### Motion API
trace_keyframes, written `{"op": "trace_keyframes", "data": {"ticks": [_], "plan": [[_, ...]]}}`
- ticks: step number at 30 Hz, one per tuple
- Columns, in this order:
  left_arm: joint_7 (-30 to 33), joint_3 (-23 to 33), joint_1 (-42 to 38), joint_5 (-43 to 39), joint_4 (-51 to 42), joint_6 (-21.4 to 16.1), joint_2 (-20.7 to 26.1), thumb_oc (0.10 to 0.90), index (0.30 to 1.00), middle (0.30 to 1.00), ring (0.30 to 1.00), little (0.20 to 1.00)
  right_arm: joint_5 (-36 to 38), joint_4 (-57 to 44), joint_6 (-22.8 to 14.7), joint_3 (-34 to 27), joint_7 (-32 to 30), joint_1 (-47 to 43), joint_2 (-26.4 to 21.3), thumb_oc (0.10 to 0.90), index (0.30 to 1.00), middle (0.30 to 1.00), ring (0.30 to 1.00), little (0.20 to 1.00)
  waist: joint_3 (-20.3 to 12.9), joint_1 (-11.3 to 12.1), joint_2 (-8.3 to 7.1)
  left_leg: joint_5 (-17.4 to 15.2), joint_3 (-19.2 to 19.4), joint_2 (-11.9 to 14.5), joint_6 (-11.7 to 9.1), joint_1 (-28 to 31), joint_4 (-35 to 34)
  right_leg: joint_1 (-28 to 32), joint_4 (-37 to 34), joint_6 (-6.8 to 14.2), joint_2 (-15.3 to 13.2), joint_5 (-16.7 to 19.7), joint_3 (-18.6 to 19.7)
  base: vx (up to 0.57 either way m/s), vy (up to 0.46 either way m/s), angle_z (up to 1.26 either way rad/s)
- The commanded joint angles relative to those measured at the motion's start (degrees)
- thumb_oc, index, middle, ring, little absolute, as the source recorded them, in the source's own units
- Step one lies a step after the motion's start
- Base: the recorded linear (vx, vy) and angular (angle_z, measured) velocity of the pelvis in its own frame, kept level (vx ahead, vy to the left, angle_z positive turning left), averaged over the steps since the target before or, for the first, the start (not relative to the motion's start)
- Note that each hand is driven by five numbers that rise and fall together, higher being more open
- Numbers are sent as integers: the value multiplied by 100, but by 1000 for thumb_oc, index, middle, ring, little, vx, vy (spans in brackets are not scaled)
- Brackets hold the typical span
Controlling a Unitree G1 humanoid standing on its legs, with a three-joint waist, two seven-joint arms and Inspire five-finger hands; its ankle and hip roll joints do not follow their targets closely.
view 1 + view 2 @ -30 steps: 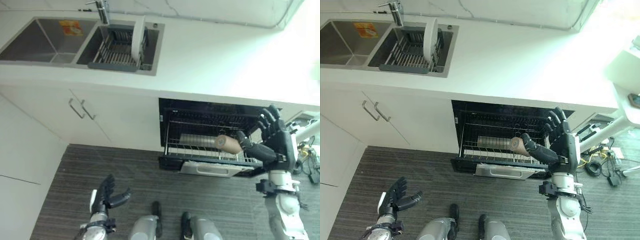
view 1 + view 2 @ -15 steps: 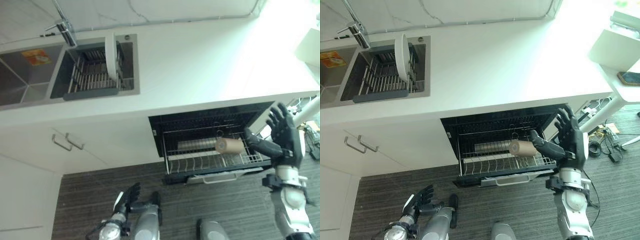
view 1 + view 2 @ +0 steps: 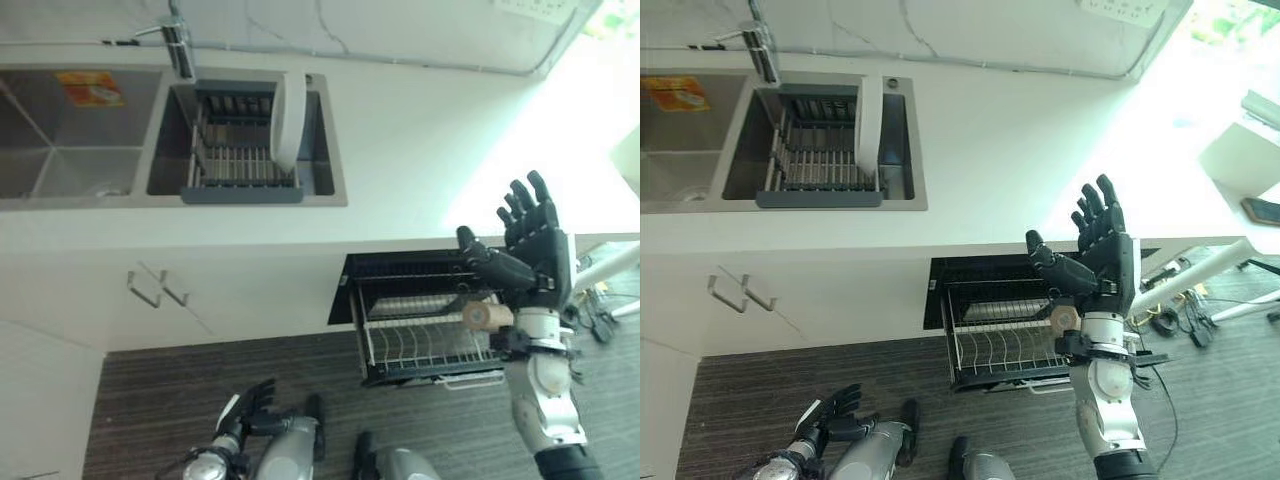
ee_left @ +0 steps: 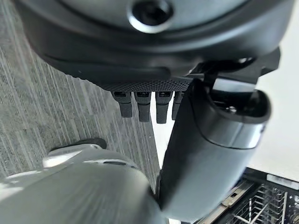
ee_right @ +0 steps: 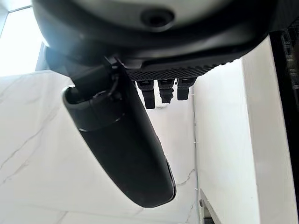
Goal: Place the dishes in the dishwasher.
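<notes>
A white plate (image 3: 285,118) stands upright in the grey drying rack (image 3: 240,160) inside the right sink basin. Below the counter the dishwasher (image 3: 352,300) is open with its wire rack (image 3: 420,345) pulled out. A tan cup (image 3: 487,317) lies on its side in that rack, beside a flat grey tray. My right hand (image 3: 530,235) is raised in front of the counter edge above the rack, open with fingers spread and holding nothing. My left hand (image 3: 245,405) hangs low over the floor, open and holding nothing.
A second, bare sink basin (image 3: 60,150) lies to the left, with a tap (image 3: 180,45) between the basins. White cupboard doors with handles (image 3: 160,290) run under the sink. The white counter (image 3: 420,150) stretches right. Cables (image 3: 1185,325) lie on the dark floor at the right.
The camera has shifted. My right hand has lifted away from the tan cup to counter height; the cup stays lying in the dishwasher rack. The left hand stays low.
</notes>
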Motion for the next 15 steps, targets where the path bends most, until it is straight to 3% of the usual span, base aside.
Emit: {"op": "trace_keyframes", "data": {"ticks": [1,4,6,8,10,11,13,15], "plan": [[-104,-161,195,209,-341,-120,-133,800,900,900,900,900,-133,-520,-452,-428,51,-313,-519,800,900,900,900,900,-299,-19,254,-837,-935,141,-250,242,233,29,-11,183,14,-113,-74,-9,-42,-4],[-292,-214,192,281,-317,43,-154,800,900,900,900,900,-52,-651,-341,-425,327,-263,-608,800,900,900,900,900,-284,-79,276,-826,-950,56,-258,345,233,-1,-11,134,17,-124,21,4,-19,1],[-605,-302,211,486,-294,193,-164,800,900,900,900,900,161,-725,-204,-373,766,-330,-711,800,900,900,900,900,-188,-53,187,-777,-1099,-95,-265,549,233,21,-11,104,-80,-55,183,-28,91,32],[-873,-636,86,657,-508,659,-68,800,900,900,900,900,385,-742,-329,-163,801,-741,-736,800,900,900,900,900,-83,-23,345,-488,-1171,391,-587,241,233,190,-11,155,-94,-99,142,-41,378,32],[-951,-835,-119,861,-266,1105,-86,800,900,900,900,900,891,-844,-315,-131,597,-826,-687,800,900,900,900,900,-146,-94,377,-551,-1045,488,-606,206,233,233,-11,212,-183,-152,110,60,276,60],[-942,-921,-212,928,-20,1016,-130,800,900,900,900,900,1317,-844,-315,-135,630,-881,-624,800,900,900,900,900,-191,-125,375,-594,-964,534,-621,231,233,218,-11,250,-257,-141,7,67,263,43],[-1055,-1136,-296,973,441,1071,-306,800,900,900,900,900,1049,-783,-222,158,609,-1255,-306,800,900,900,900,900,-280,-33,405,-826,-824,513,-585,494,233,152,-11,417,-588,-31,-268,118,296,6],[-966,-1332,-271,1344,560,973,-327,800,900,900,900,900,840,-696,-142,359,413,-1641,-125,800,900,900,900,900,-330,61,388,-943,-723,505,-507,584,233,132,-11,493,-734,16,-322,118,120,-36]]}}
